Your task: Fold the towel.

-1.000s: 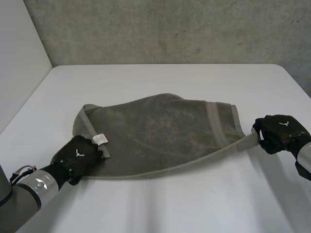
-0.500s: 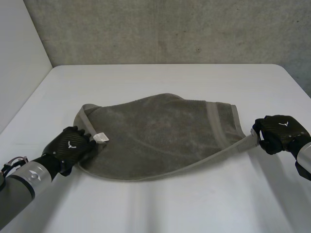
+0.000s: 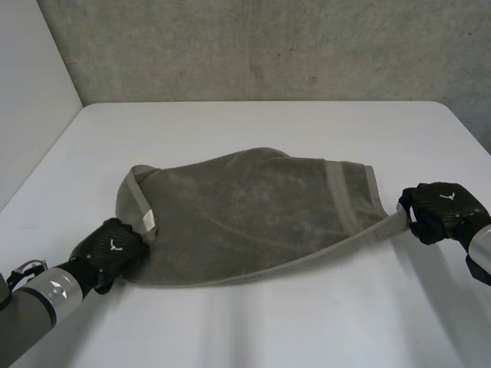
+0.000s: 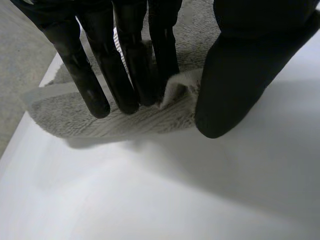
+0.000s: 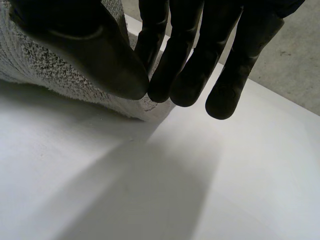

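A grey-brown towel (image 3: 253, 207) lies folded over in the middle of the white table (image 3: 253, 130), sagging along its front edge. My left hand (image 3: 113, 247) is at the towel's front left corner, beside a small white label (image 3: 147, 222). In the left wrist view its fingers (image 4: 130, 75) and thumb (image 4: 235, 75) close on the bunched corner (image 4: 125, 125). My right hand (image 3: 441, 207) is at the right corner, which is stretched to a point. In the right wrist view its fingers (image 5: 190, 60) and thumb pinch the towel's edge (image 5: 40, 70).
A grey concrete wall (image 3: 268, 46) runs behind the table and a pale wall (image 3: 31, 92) stands at the left. Bare table surface lies in front of the towel and behind it. The table's right edge passes close behind my right hand.
My left hand slid left along the towel's corner, opened, then closed on it. The label now stands on edge. My right hand has kept still.
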Controlling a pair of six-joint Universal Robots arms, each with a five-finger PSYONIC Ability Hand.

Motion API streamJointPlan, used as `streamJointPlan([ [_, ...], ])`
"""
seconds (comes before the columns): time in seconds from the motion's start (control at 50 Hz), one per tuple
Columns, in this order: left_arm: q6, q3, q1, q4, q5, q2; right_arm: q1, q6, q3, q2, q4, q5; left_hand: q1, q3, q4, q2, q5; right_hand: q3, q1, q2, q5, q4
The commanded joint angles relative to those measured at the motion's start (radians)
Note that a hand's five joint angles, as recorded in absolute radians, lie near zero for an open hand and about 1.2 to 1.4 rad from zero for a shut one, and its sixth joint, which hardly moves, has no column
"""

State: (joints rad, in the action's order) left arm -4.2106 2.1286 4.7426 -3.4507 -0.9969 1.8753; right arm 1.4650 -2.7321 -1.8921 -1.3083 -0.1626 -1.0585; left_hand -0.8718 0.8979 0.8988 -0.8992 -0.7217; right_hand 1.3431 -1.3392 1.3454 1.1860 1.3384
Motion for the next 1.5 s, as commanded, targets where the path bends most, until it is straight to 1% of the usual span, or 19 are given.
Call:
streamJointPlan([
  [0.02, 0.004, -0.012, -0.001, -0.028, 0.001, 0.036, 0.0, 0.0, 0.001, -0.002, 0.002, 0.0, -0.497, 0.471, 0.47, -0.47, -0.472, 0.053, -0.057, 0.051, 0.036, 0.058],
  [0.24, 0.014, -0.027, 0.005, -0.174, -0.005, -0.024, -0.002, -0.015, 0.024, -0.028, 0.012, -0.008, -0.525, 0.498, 0.497, -0.497, -0.5, 0.053, -0.057, 0.051, 0.036, 0.058],
  [0.38, 0.05, -0.032, 0.036, -0.171, -0.012, -0.151, 0.002, -0.015, 0.08, -0.176, 0.102, -0.008, -0.525, 0.498, 0.497, -0.497, -0.5, 0.053, -0.057, 0.051, 0.036, 0.058],
  [0.44, 0.141, -0.036, 0.043, -0.165, -0.022, -0.281, 0.002, -0.017, 0.108, -0.223, 0.149, -0.005, -0.525, 0.498, 0.497, -0.497, -0.5, 0.053, -0.057, 0.051, 0.036, 0.058],
  [0.48, 0.295, -0.061, 0.05, -0.159, -0.028, -0.414, 0.002, -0.023, 0.186, -0.314, 0.23, 0.005, -0.525, 0.498, 0.497, -0.497, -0.5, 0.053, -0.057, 0.051, 0.036, 0.058],
  [0.64, 0.65, -0.197, 0.054, -0.026, -0.074, -0.61, 0.002, -0.025, 0.47, -0.391, 0.421, -0.005, -0.525, 0.498, 0.497, -0.497, -0.5, 0.053, -0.057, 0.051, 0.036, 0.058],
  [0.78, 0.661, -0.251, 0.048, 0.109, -0.078, -0.553, 0.015, -0.005, 0.591, -0.278, 0.6, -0.001, -0.525, 0.498, 0.497, -0.497, -0.5, 0.053, -0.057, 0.051, 0.036, 0.058],
  [0.84, 0.659, -0.242, 0.044, 0.125, -0.078, -0.466, 0.095, 0.026, 0.565, -0.197, 0.635, 0.0, -0.525, 0.498, 0.497, -0.497, -0.5, 0.053, -0.057, 0.051, 0.036, 0.058],
  [0.86, 0.659, -0.242, 0.043, 0.125, -0.078, -0.466, 0.157, 0.026, 0.523, -0.168, 0.624, 0.003, -0.525, 0.498, 0.497, -0.497, -0.5, -0.21, 0.206, -0.213, -0.228, -0.206],
  [0.88, 0.656, -0.24, 0.04, 0.131, -0.08, -0.428, 0.158, 0.026, 0.522, -0.167, 0.624, 0.003, -0.525, 0.498, 0.497, -0.497, -0.5, -0.213, 0.209, -0.215, -0.23, -0.208],
  [0.92, 0.655, -0.24, 0.037, 0.131, -0.08, -0.395, 0.285, 0.006, 0.399, -0.146, 0.534, -0.005, -0.525, 0.498, 0.497, -0.497, -0.5, -0.844, 0.84, -0.846, -0.861, -0.839],
  [0.96, 0.655, -0.24, 0.028, 0.137, -0.08, -0.352, 0.337, -0.027, 0.334, -0.138, 0.459, -0.017, -0.525, 0.498, 0.497, -0.497, -0.5, -0.981, 0.977, -0.983, -0.998, -0.976],
  [1.04, 0.655, -0.245, 0.02, 0.143, -0.082, -0.344, 0.396, -0.159, 0.222, -0.137, 0.29, -0.063, -0.525, 0.498, 0.497, -0.497, -0.5, -1.006, 1.002, -1.008, -1.023, -1.001],
  [1.08, 0.659, -0.251, 0.017, 0.145, -0.082, -0.347, 0.429, -0.332, 0.144, -0.14, 0.12, -0.113, -0.525, 0.498, 0.497, -0.497, -0.5, -1.052, 1.048, -1.055, -1.07, -1.048],
  [1.18, 0.673, -0.298, -0.018, 0.168, -0.095, -0.404, 0.491, -0.553, 0.09, -0.14, -0.044, -0.156, -0.525, 0.498, 0.497, -0.497, -0.5, -1.105, 1.102, -1.108, -1.123, -1.101],
  [1.38, 0.771, -0.477, -0.174, 0.263, -0.246, -0.453, 0.692, -0.615, 0.143, -0.037, -0.106, -0.232, -0.525, 0.498, 0.497, -0.497, -0.5, -1.149, 1.146, -1.152, -1.167, -1.145],
  [1.44, 0.782, -0.516, -0.214, 0.277, -0.267, -0.453, 0.745, -0.633, 0.192, 0.009, -0.106, -0.317, -0.525, 0.498, 0.497, -0.497, -0.5, -1.155, 1.151, -1.158, -1.173, -1.151],
  [1.48, 0.79, -0.581, -0.268, 0.295, -0.318, -0.441, 0.816, -0.675, 0.246, 0.046, -0.103, -0.417, -0.525, 0.498, 0.497, -0.497, -0.5, -1.167, 1.163, -1.169, -1.184, -1.162],
  [1.5, 0.79, -0.619, -0.298, 0.306, -0.365, -0.436, 0.816, -0.675, 0.246, 0.046, -0.103, -0.417, -0.525, 0.498, 0.497, -0.497, -0.5, -1.167, 1.163, -1.169, -1.185, -1.162],
])
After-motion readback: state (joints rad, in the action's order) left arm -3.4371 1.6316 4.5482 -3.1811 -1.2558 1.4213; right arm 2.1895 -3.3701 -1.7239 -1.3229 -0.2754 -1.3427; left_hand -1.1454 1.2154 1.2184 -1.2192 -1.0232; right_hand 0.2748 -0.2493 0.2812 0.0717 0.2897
